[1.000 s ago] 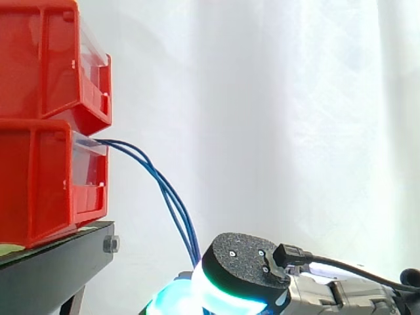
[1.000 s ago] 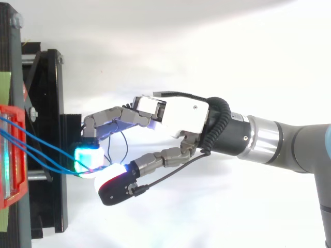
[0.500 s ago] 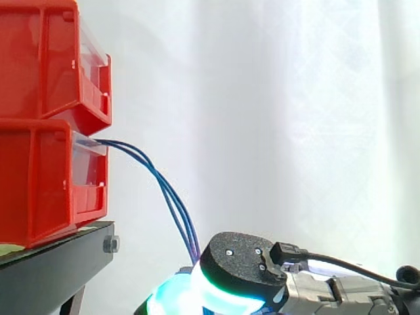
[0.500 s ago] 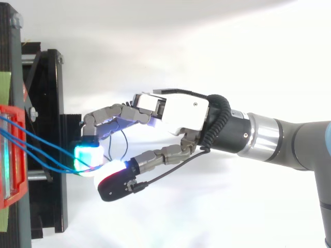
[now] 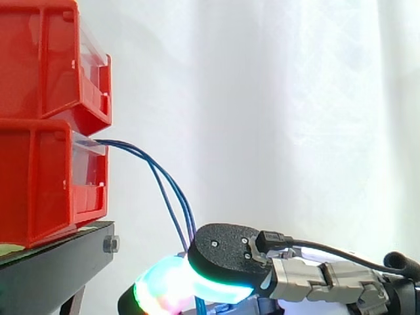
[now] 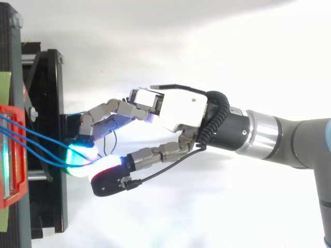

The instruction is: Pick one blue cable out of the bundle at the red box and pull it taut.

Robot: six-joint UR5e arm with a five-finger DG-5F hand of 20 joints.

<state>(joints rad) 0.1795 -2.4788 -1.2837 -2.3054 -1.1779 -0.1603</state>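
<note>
The hand [image 6: 178, 111] has moved left toward the stand [image 6: 49, 103] since the earlier frames, and its pads now glow green and magenta where they were cyan. In the side view the frame's bottom edge cuts off the hand, so that the big black thumb pad [image 5: 223, 252] and a bright glow beside it cover the exact spot of contact. From above, the glare between the pads washes out that same spot. The red box [image 5: 46, 177] is cut off at the left edge in both views. The blue cables [image 5: 161, 180] leave the front of the lower box, sag down in a loose curve and run in between the thumb pad and the glowing fingers [image 6: 80, 155], which are curled in against it. The hand is thus closed on the cables, but I cannot tell how many strands sit in the pinch. In the side view the strands split into two paths shortly above the thumb. A short blue loop shows just behind the fingers in the top view. The cables are slack.
</note>
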